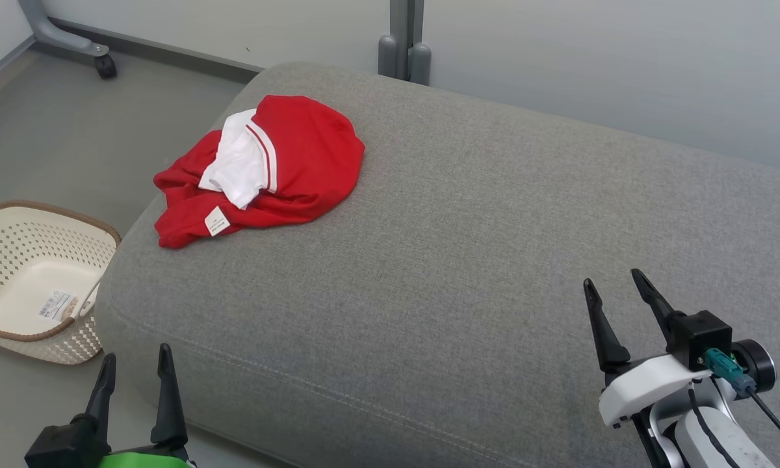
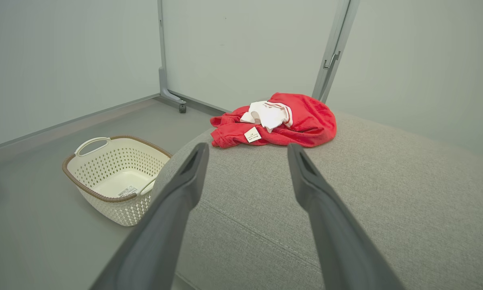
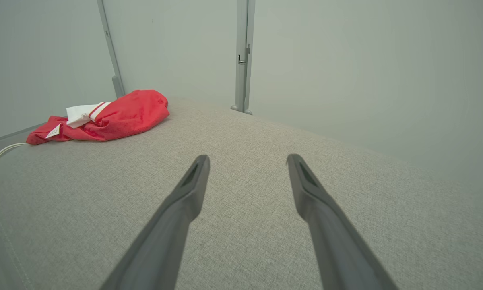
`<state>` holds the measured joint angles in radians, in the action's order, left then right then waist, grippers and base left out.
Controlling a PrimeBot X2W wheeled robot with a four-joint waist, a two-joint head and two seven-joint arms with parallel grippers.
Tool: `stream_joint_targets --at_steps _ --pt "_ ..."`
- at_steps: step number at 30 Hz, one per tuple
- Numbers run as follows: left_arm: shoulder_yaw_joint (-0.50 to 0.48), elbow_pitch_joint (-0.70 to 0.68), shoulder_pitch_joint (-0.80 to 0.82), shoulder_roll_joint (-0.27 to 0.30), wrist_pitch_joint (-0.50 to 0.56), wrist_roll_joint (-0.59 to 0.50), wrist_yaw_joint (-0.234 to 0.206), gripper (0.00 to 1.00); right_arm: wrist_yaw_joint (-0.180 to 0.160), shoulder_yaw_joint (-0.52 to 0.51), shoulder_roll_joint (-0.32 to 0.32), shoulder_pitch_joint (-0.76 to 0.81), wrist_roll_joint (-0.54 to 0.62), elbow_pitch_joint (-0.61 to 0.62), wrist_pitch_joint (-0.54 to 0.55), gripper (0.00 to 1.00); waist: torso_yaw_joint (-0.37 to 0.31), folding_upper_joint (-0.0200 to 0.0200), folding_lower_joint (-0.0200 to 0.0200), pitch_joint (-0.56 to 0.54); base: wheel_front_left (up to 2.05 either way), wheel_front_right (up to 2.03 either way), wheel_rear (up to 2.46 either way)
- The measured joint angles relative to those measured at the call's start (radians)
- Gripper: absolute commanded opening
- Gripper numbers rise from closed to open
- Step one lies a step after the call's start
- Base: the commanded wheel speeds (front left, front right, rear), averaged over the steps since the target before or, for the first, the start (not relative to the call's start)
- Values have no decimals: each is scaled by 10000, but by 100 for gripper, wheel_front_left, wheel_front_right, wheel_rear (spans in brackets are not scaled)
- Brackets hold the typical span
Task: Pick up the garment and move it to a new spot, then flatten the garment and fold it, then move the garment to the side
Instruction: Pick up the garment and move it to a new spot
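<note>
A crumpled red garment (image 1: 299, 162) with a white collar part and a small white tag lies bunched near the far left end of the grey cushion (image 1: 461, 260). It also shows in the left wrist view as the red garment (image 2: 302, 125) and in the right wrist view as the garment (image 3: 120, 117), far ahead to the left. My left gripper (image 1: 136, 367) hovers open by the cushion's near left corner, well short of the cloth. Over the near right part of the cushion, my right gripper (image 1: 614, 283) stands open with nothing between its fingers.
A cream perforated basket (image 1: 32, 279) with a brown rim stands on the floor left of the cushion. A pale partition wall with grey posts (image 1: 403, 39) runs behind it, and a caster foot (image 1: 104, 65) sits at the far left.
</note>
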<state>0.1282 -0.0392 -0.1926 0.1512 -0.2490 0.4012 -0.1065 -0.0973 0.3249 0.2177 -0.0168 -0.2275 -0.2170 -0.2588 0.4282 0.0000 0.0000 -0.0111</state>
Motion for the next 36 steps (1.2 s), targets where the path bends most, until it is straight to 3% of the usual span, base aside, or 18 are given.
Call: stream_joint_targets --at_steps 12,21,29,32,36 --pt "-115 -374 233 -71 0 270 10 100 -2 -115 372 -490 232 546 267 100 -85 0 0 724 0 0 0" --pt "-930 -337 2469 238 533 1193 299 100 92 -244 1041 -1305 562 1404 761 100 -194 0 0 1826 0 0 0" --pt "-2029 955 4685 587 2127 3289 527 100 336 -238 1463 -1881 742 2153 1292 100 -526 0 0 2889 0 0 0" --pt "-2345 1463 5552 468 2982 4719 717 100 445 -211 1597 -2092 809 2408 1461 100 -730 0 0 3282 0 0 0" --pt "-3214 2125 6655 33 3950 6638 577 100 533 -230 1760 -2406 894 2780 1630 100 -1063 0 0 3799 0 0 0"
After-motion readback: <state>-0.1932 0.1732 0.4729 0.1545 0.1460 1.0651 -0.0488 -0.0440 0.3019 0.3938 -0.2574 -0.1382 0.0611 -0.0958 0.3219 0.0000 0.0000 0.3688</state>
